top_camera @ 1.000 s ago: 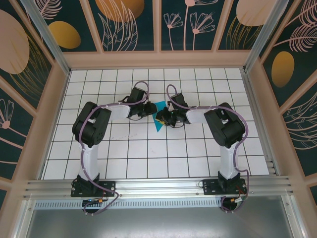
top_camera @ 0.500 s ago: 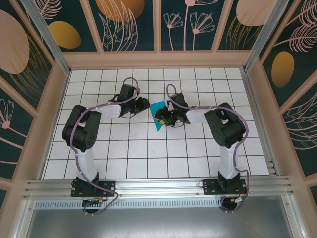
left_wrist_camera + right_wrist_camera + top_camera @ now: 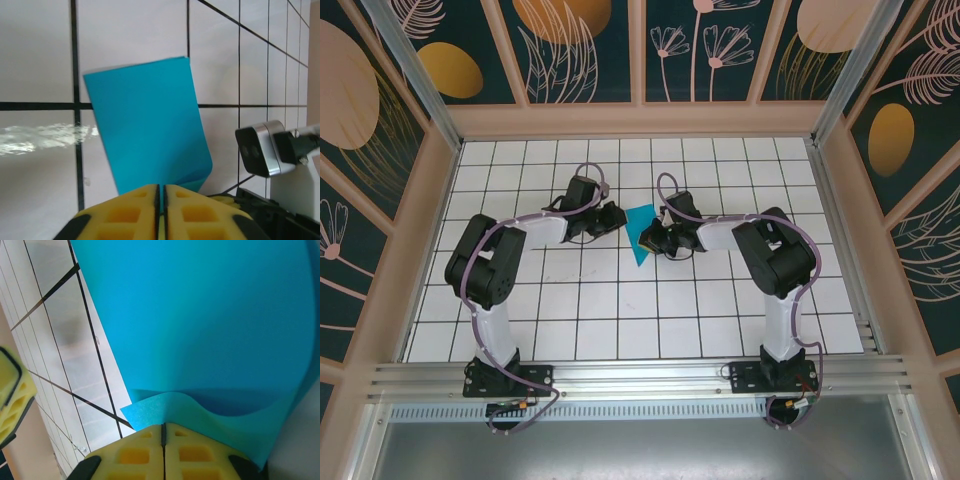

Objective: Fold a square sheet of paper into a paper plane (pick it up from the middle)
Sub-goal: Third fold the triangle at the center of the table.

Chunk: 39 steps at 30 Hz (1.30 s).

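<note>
Paper (image 3: 640, 240) edge pinched in right claw (image 3: 163, 429); left claw (image 3: 161, 189) beside.

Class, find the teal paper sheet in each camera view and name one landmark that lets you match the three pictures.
Top external: the teal paper sheet shows just beyond the middle of the white table.
Left wrist: mid-frame, reaching down to the left pincer.
Right wrist: across the upper right, a curled flap meeting the right pincer.
Shared landmark: the table's black grid lines.
</note>
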{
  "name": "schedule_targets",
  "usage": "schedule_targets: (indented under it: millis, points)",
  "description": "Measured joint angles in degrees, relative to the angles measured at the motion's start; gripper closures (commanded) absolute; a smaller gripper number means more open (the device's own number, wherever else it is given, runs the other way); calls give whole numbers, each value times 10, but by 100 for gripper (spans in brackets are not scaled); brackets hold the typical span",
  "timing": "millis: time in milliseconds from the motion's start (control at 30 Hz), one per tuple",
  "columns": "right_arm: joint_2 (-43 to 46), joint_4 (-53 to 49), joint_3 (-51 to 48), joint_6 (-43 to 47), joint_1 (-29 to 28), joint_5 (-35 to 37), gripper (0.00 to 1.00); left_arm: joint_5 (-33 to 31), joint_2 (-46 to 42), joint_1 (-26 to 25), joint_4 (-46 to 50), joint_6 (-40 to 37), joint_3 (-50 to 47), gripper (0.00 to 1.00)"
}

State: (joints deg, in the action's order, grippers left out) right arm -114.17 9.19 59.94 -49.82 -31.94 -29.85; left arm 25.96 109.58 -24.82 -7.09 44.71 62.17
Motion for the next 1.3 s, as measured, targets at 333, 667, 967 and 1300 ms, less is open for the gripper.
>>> schedule_targets:
  millis: [333, 667, 967, 1300]
  points:
    - [0, -1, 0, 0, 0, 0, 100, 13, 0, -29, 0, 2, -3, 100]
    - [0, 0, 0, 0, 0, 0, 100, 10, 16, -37, 14, -1, -3, 100]
    - [0, 0, 0, 0, 0, 0, 100, 9, 32, -44, 23, -7, -3, 100]
    - [0, 1, 0, 0, 0, -2, 100, -9, 43, -45, 34, -16, -3, 100]
